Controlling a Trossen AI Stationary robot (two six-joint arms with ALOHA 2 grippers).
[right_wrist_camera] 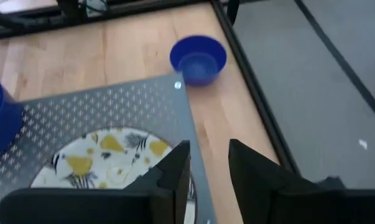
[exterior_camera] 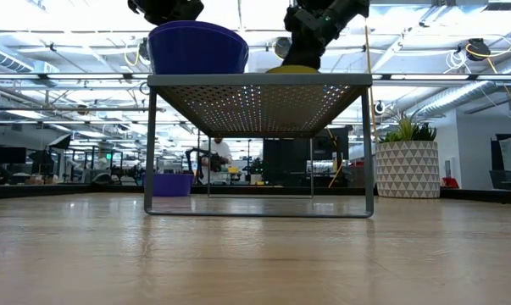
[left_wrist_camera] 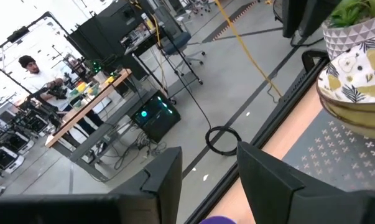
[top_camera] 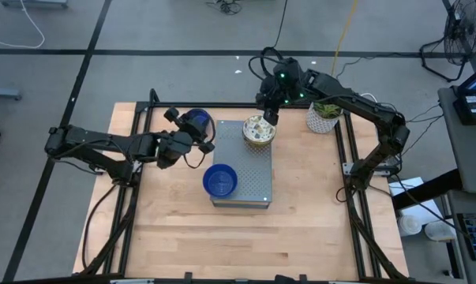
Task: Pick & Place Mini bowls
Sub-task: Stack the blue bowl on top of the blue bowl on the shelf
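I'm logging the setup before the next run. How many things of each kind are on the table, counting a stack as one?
Blue bowls: 2
Patterned bowl stack: 1
Plant pot: 1
Metal rack: 1
Total: 5

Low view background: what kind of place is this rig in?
Most likely an open robotics lab or workshop: exposed ceiling ducts, rows of workbenches loaded with equipment, a person working at one, cables across the grey floor.

Two black jointed arms (top_camera: 103,146), dark fingers (right_wrist_camera: 175,165).
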